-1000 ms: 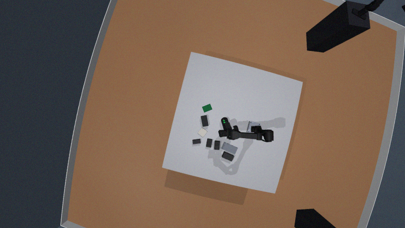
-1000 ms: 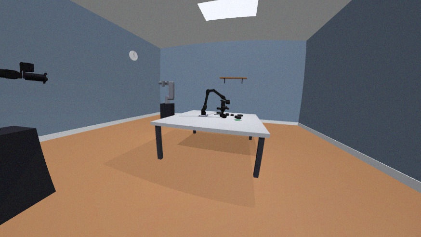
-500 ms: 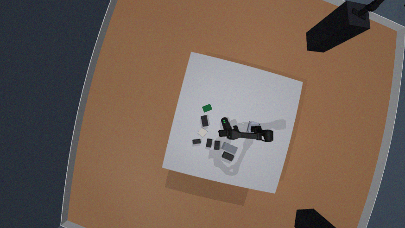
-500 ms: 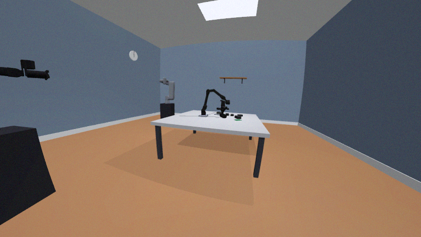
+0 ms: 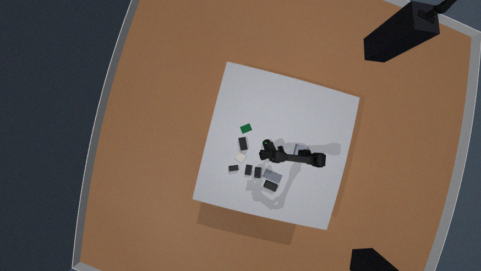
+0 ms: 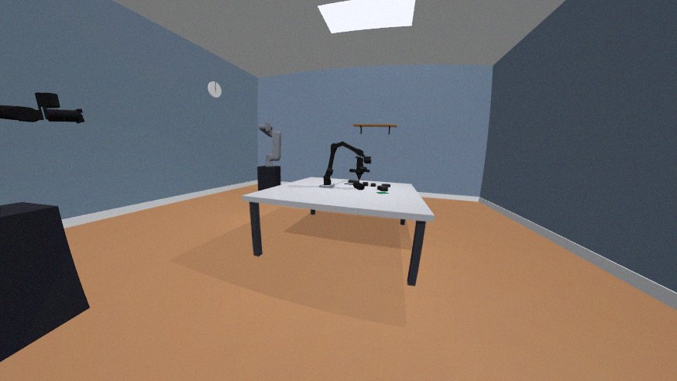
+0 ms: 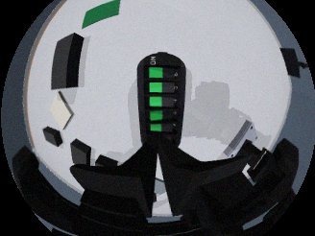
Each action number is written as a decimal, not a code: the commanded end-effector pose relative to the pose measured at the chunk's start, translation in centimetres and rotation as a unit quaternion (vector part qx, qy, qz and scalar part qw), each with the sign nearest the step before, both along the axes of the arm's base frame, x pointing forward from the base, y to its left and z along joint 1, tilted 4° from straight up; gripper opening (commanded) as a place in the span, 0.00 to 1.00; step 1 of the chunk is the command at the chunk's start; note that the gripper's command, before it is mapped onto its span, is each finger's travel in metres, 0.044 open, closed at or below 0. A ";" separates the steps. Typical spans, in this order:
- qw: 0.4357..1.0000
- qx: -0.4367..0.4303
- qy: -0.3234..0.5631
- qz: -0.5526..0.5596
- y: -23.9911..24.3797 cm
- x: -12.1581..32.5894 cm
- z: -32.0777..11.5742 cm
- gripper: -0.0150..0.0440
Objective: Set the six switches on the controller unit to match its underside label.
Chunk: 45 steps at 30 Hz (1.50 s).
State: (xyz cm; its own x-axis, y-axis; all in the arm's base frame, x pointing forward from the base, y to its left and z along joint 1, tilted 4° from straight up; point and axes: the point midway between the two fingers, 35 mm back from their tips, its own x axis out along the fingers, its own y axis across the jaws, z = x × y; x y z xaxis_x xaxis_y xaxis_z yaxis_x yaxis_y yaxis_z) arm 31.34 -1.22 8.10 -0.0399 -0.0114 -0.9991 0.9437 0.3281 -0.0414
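Note:
The dark grey controller unit [image 5: 268, 145] [image 6: 359, 186] [image 7: 169, 59] sits on its base, its label hidden. In the wrist view its long side runs away from me, with the ON mark at the far end. Five rockers show, green ends left and dark ends right; the nearest one is hidden behind the fingertips. The fourth green end from the far end looks darker than the others; exact rocker tilts are hard to tell. My gripper [image 6: 358, 178] [image 7: 157, 136] is shut and empty, pointing down at the near end of the unit. Contact cannot be told.
On the white bench [image 5: 285, 97] [image 6: 331, 200], a green plate [image 5: 246, 128] [image 7: 102, 12], a dark block [image 5: 242, 143] [image 7: 65, 61] and a cream tile [image 5: 240, 157] [image 7: 60, 110] lie left of the unit. Several dark blocks and a grey plate [image 5: 273, 175] lie on its near side.

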 end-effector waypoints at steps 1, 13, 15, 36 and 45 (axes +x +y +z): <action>1.000 -0.002 0.001 0.002 -1.1 0.2 0.1 0.25; 1.000 -0.002 0.001 0.002 -1.1 0.3 -1.7 0.25; 1.000 -0.002 0.001 0.002 -1.1 0.4 -2.0 0.25; 1.000 -0.002 0.001 0.002 -1.0 0.3 -4.4 0.25; 1.000 0.000 0.000 0.000 -1.0 0.3 -4.1 0.25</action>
